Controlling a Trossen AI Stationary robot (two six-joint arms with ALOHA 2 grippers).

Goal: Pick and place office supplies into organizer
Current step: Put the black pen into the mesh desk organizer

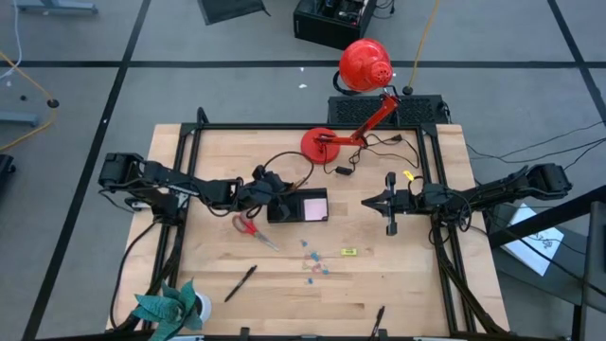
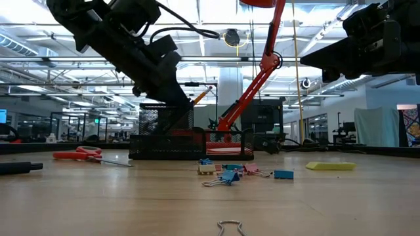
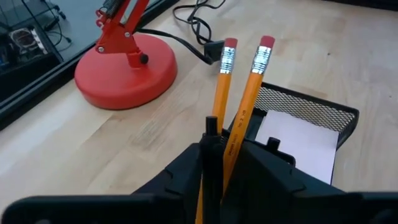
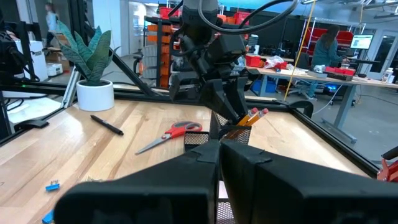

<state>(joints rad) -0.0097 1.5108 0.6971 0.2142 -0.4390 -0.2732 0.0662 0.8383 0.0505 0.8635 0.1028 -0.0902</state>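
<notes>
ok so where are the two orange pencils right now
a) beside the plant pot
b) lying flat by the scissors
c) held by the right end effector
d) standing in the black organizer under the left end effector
d, the two pencils stand eraser-up in the mesh organizer, right at the left end effector, with the scissors lying apart on the table.

Left claw (image 1: 273, 194) angled down, right claw (image 1: 369, 202) shut, raised.

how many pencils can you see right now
2: both orange eraser-tipped pencils stand side by side in the black mesh organizer, between the left gripper's fingers. More may be hidden.
</notes>
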